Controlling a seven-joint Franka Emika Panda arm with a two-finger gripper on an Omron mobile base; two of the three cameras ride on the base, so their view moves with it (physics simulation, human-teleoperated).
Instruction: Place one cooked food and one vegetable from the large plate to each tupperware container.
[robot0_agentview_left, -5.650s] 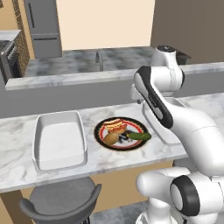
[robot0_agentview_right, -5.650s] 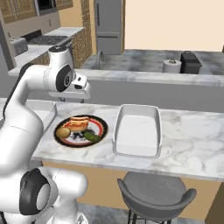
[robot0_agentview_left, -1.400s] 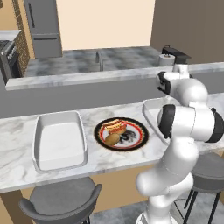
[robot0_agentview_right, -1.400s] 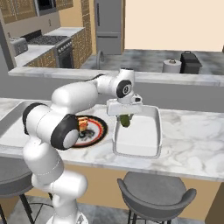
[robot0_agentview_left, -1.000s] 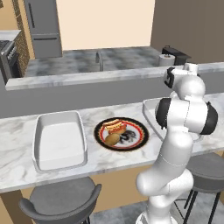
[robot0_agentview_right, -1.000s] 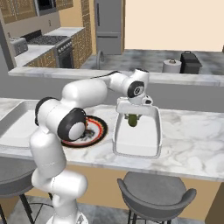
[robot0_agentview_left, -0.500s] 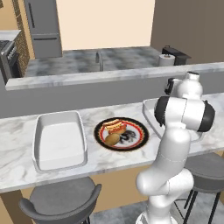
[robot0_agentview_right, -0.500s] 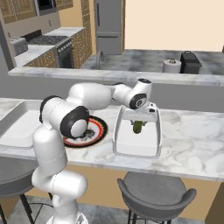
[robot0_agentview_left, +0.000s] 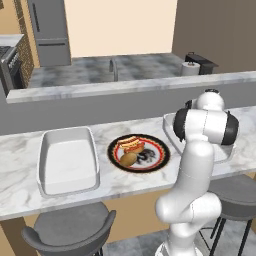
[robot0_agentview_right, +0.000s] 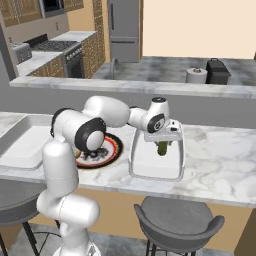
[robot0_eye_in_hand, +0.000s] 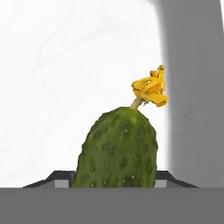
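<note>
Gripper (robot0_agentview_right: 162, 145) closed on cucumber (robot0_agentview_right: 162, 148), yellow flower end pointing away from fingers. Held over right-hand tupperware container (robot0_agentview_right: 150, 170), above its floor. Large plate (robot0_agentview_right: 112, 150) nearby.

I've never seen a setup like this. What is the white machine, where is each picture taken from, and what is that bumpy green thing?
The white machine is a robot arm on a driving base, in a simulated kitchen. Two pictures come from cameras on its base, behind it to the left and right. The third comes from a camera on its hand. On the marble counter lie a large plate with a hot dog and a potato, and two white tupperware containers, one left and one right. The tool is shut on a green cucumber with a yellow flower, held over the right container.
</note>
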